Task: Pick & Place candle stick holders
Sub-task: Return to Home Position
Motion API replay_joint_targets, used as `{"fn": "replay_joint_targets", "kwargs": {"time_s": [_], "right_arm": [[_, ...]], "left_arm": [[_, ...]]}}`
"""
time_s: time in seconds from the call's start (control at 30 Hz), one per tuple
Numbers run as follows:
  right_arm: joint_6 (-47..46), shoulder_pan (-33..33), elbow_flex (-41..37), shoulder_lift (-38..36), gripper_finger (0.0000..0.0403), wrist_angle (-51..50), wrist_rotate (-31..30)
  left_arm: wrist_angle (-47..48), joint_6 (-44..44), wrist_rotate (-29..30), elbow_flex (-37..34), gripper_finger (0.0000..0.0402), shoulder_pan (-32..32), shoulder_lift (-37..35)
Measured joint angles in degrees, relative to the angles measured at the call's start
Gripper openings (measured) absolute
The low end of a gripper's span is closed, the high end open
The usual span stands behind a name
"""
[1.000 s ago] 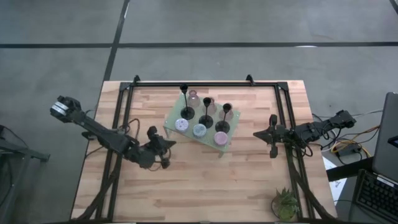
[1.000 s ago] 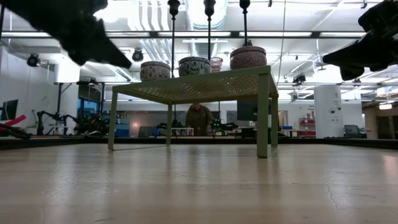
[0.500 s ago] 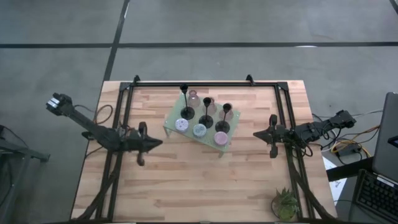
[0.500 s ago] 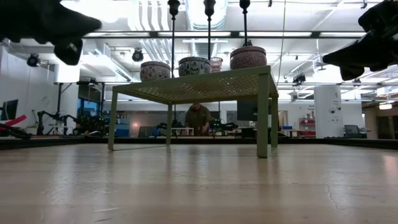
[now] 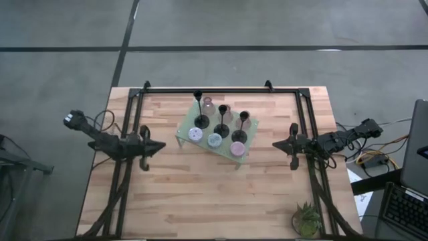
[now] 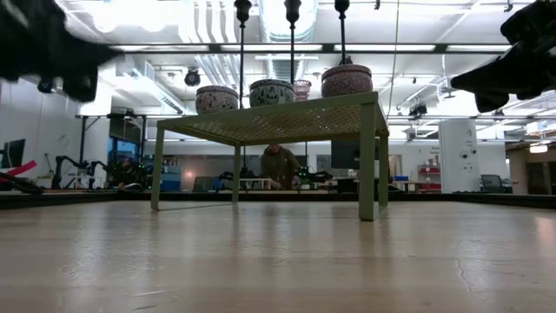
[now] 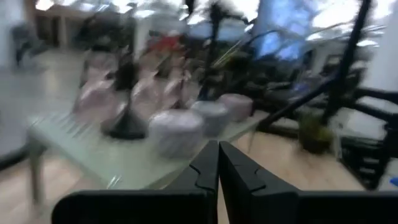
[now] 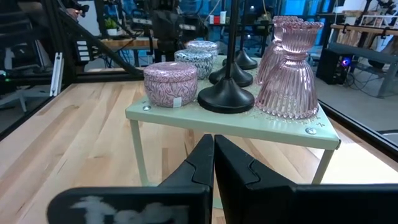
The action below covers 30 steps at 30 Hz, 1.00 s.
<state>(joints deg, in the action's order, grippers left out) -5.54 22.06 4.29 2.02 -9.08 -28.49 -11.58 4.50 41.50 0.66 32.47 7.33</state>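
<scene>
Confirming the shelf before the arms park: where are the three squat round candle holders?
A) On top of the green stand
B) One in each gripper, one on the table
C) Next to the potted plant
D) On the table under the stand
A: the high view shows the three squat round holders in a row on top of the green stand, while the left gripper and right gripper are shut on nothing.

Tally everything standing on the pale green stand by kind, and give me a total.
Black slim-stemmed candle holders: 3
Squat round patterned tins: 3
Pink ribbed glass holders: 2 in clear view; a third may be hidden behind them
Total: 8 seen, all on the pale green perforated stand
</scene>
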Motion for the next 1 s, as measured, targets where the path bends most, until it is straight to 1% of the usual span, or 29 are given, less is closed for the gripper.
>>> {"fn": "replay_joint_targets", "kwargs": {"time_s": [0.03, 0.07, 0.2, 0.23, 0.33, 0.4, 0.57, 0.67, 1.0], "right_arm": [[0.0, 0.0, 0.0, 0.0, 0.0008, 0.0, 0.0], [0.0, 0.0, 0.0, 0.1, 0.0008, 0.0, 0.0], [0.0, 0.0, 0.0, 0.1, 0.0008, 0.0, 0.0], [0.0, 0.0, 0.0, 0.1, 0.0008, 0.0, 0.0], [0.0, 0.0, 0.0, 0.0, 0.0008, 0.0, 0.0], [0.0, 0.0, 0.0, 0.0, 0.0008, 0.0, 0.0], [0.0, 0.0, 0.0, 0.0, 0.0008, 0.0, 0.0], [0.0, 0.0, 0.0, 0.0, 0.0008, 0.0, 0.0], [0.0, 0.0, 0.0, 0.0, 0.0008, 0.0, 0.0]], "left_arm": [[3.0, 1.8, 1.7, 0.0, 0.0015, 0.0, -0.9], [4.1, 2.9, 2.3, 0.0, 0.0017, 0.0, -1.8], [6.3, 3.4, 1.5, 0.0, 0.0020, 0.0, -4.4], [6.0, 2.9, 0.9, 0.0, 0.0021, 0.0, -4.9], [6.6, -3.4, 0.6, 0.0, 0.0021, 0.0, -5.8], [6.1, -4.6, 0.6, 0.0, 0.0021, 0.0, -5.9], [6.4, -3.7, -0.9, 0.0, 0.0021, 0.0, -5.3], [6.6, -4.2, -3.2, 0.0, 0.0021, 0.0, -5.1], [6.6, -4.5, -3.2, 0.0, 0.0021, 0.0, -5.1]]}}
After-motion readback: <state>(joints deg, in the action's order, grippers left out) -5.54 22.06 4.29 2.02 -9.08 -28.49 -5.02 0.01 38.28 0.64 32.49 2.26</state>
